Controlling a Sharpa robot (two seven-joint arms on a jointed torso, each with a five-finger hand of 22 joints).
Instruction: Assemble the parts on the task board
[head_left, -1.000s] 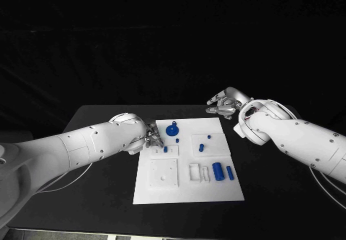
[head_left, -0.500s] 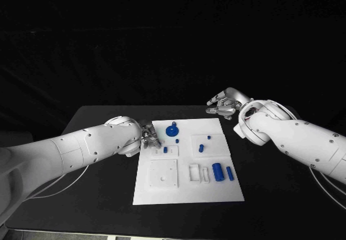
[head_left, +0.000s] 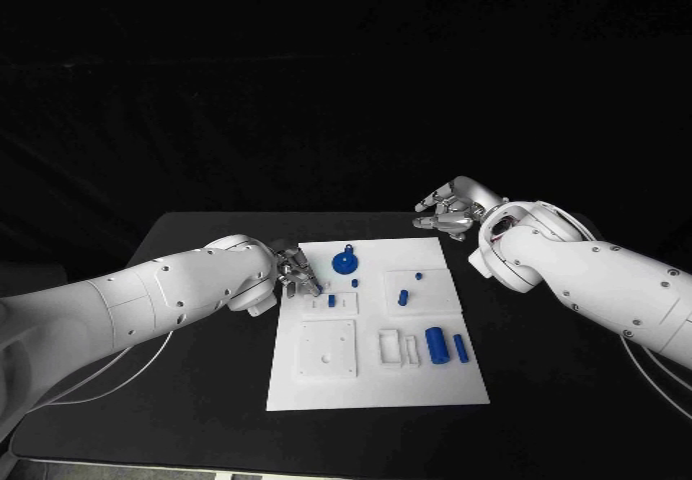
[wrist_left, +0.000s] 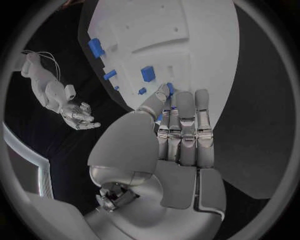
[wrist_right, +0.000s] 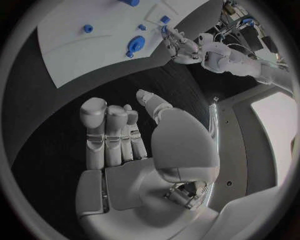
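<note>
Left hand (head_left: 294, 272) rests at the task board's (head_left: 378, 392) left edge, fingers together over a small blue part (wrist_left: 169, 88), grasp indeterminate; right hand (head_left: 450, 208) hovers empty, fingers loosely spread, beyond the board's far-right corner above the desk (head_left: 562, 400).

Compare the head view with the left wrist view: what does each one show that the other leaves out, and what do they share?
Head view alone: the whole white rectangular task board with two blue cylinders lying flat near its right edge, and the round blue disc part.

Left wrist view alone: the palm side of the left robot hand, its fingers lying together over the board's edge, a small blue piece glimpsed between fingers and thumb.

Both: the board, scattered small blue parts, and the right robot hand off the board.
</note>
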